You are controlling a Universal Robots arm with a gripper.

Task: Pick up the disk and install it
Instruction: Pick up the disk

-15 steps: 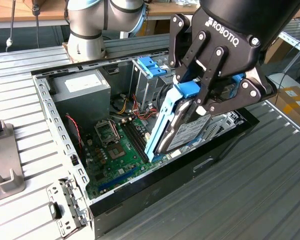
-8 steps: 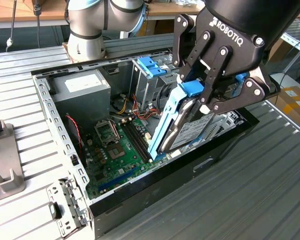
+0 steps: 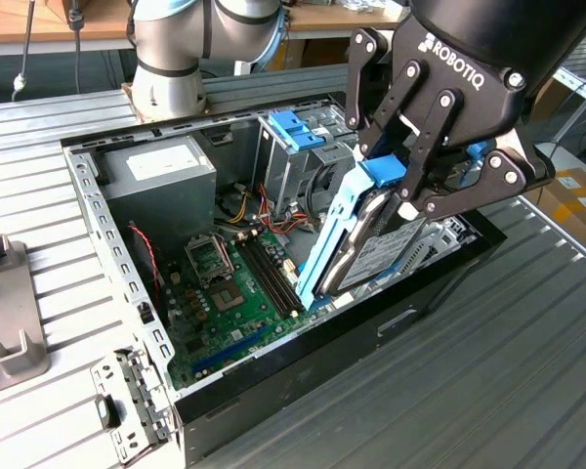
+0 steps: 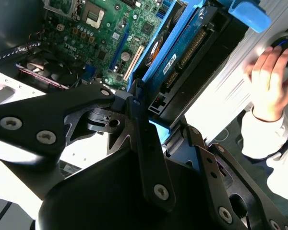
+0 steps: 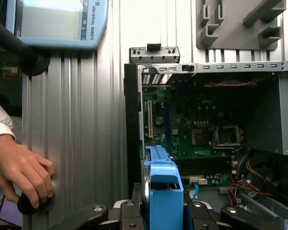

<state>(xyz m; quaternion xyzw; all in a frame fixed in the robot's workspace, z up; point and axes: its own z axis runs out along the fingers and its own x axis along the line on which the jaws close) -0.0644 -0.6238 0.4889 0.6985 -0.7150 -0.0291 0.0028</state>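
– Disk [image 3: 376, 256], position?
– Up on edge and tilted over the open computer case [image 3: 88, 210]. Lower end down inside, by the wall on the exterior view's right, just beside the green circuit board [image 3: 225, 293]. Seated or only resting there: cannot tell.
– State of the gripper [image 3: 396, 181]?
– Clamped on the upper end of the disk. Fingers [image 3: 430, 147] drawn close, pinching the blue end tab from both flat sides. Nothing else touched by the gripper. Same pinch seen in both wrist views, with blue plastic between black fingers.
– Surroundings inside the case?
– Metal cage [image 3: 288, 132] with a blue latch on top, standing behind the disk and apart from it. Red and yellow wires bundled between cage and board.
– Anything outside the case?
– Person's hand [image 5: 19, 170] on the ribbed metal table [image 3: 469, 391], noted in the first wrist view. Fingers curled down over a dark round knob [image 5: 33, 203], white sleeve [image 5: 0, 127] at the wrist. Well apart from case and disk.
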